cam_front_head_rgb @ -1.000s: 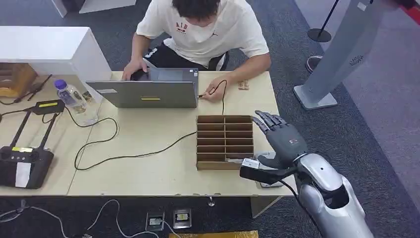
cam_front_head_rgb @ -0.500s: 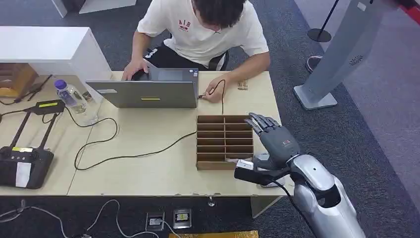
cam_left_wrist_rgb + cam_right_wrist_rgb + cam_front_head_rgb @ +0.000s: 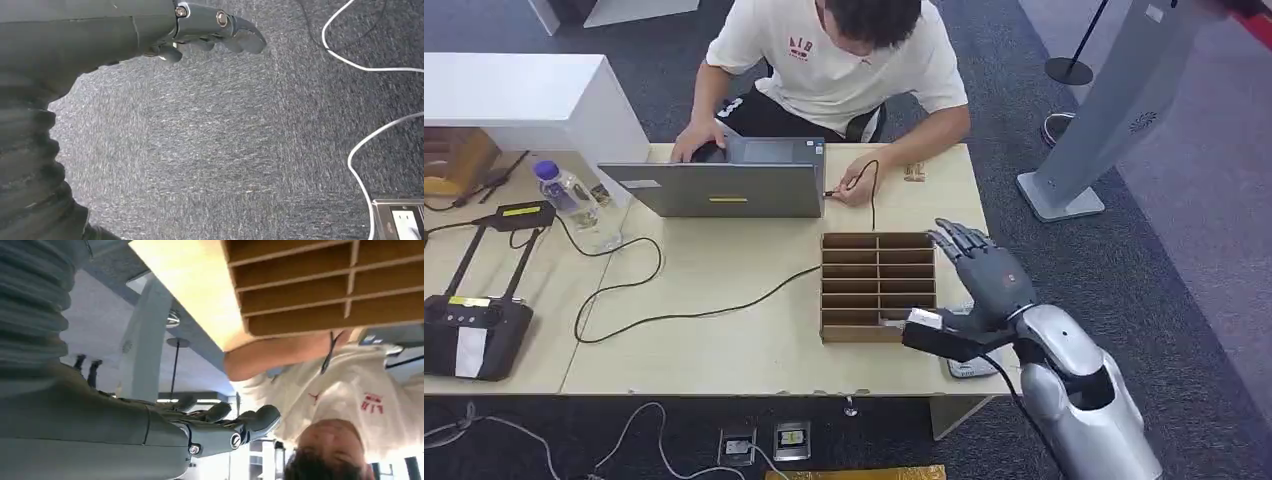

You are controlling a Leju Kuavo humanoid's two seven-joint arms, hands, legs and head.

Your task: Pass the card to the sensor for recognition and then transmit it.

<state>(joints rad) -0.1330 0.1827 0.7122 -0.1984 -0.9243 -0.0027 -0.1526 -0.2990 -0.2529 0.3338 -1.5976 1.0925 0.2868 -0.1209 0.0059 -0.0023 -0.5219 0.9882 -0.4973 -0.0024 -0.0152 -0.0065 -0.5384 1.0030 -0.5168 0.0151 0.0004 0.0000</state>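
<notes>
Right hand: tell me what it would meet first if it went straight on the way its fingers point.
Probably nothing close: the right hand points up the table's right edge, beside the cardboard organizer. The person's forearm lies roughly ahead; depth unclear.

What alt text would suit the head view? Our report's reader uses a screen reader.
The robot's right hand, fingers spread, hovers beside a compartmented cardboard box on a wooden table. Across it, a person works at a laptop.

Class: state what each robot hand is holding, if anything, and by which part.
Nothing. The right hand hovers open beside the wooden tray; the left hand hangs over carpet with curled fingers.
</notes>
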